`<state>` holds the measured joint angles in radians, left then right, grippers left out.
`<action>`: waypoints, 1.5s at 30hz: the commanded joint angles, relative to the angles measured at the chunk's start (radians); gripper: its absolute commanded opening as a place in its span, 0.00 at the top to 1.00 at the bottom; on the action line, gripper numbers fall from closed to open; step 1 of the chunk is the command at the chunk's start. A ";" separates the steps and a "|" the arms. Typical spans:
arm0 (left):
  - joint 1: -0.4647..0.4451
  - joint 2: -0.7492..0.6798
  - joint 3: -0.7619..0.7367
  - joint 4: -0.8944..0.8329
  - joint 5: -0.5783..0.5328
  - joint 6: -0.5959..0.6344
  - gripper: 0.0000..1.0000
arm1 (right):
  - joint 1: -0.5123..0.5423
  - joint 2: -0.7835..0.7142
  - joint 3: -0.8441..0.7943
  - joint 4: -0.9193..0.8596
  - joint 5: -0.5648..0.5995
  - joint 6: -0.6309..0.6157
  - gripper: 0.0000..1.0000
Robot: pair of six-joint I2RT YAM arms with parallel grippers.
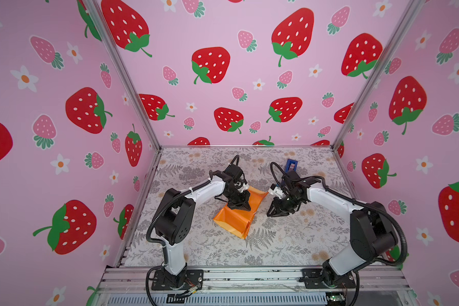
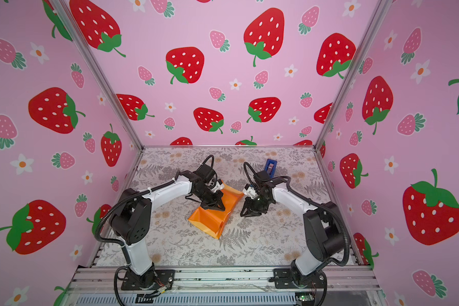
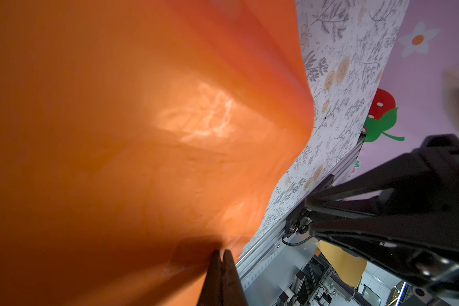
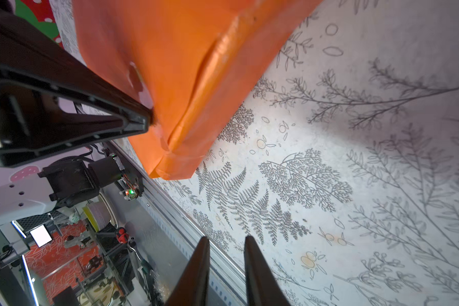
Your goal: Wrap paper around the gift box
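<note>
Floral-print table (image 1: 289, 238), strawberry wallpaper all round. We see the paper (image 1: 232, 221) mid-table, orange side out, folded into a boxy bundle. The gift box is hidden from us. The left gripper (image 1: 246, 207) sits over the paper, jaws fully closed, tips pressed onto its surface. The right gripper (image 1: 269, 212) hangs just to the right of the paper, jaws slightly apart, nothing between them. The blue tape dispenser (image 1: 291, 165) stands behind the paper, well apart.
</note>
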<state>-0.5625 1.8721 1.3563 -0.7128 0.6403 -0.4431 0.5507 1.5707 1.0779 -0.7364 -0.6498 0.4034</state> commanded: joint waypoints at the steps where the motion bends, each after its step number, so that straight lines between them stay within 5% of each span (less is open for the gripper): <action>1: 0.003 0.017 -0.038 -0.061 -0.065 0.010 1.00 | 0.027 -0.026 0.004 0.105 -0.006 0.103 0.83; 9: 0.003 0.009 -0.035 -0.065 -0.067 0.009 1.00 | 0.096 -0.008 -0.095 0.474 -0.024 0.355 1.00; 13: 0.003 0.007 -0.040 -0.064 -0.068 0.004 1.00 | 0.127 0.016 -0.136 0.611 -0.056 0.436 1.00; 25: 0.003 -0.001 -0.037 -0.074 -0.071 0.009 1.00 | 0.157 0.091 -0.160 0.605 0.024 0.414 1.00; 34: 0.003 -0.010 -0.040 -0.080 -0.076 0.010 1.00 | 0.157 -0.028 -0.202 0.520 0.082 0.404 1.00; 45: 0.003 -0.010 -0.039 -0.086 -0.076 0.010 1.00 | 0.157 -0.046 -0.286 0.687 0.049 0.485 1.00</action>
<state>-0.5610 1.8652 1.3506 -0.7136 0.6353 -0.4416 0.7044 1.5311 0.7986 -0.1093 -0.5957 0.8520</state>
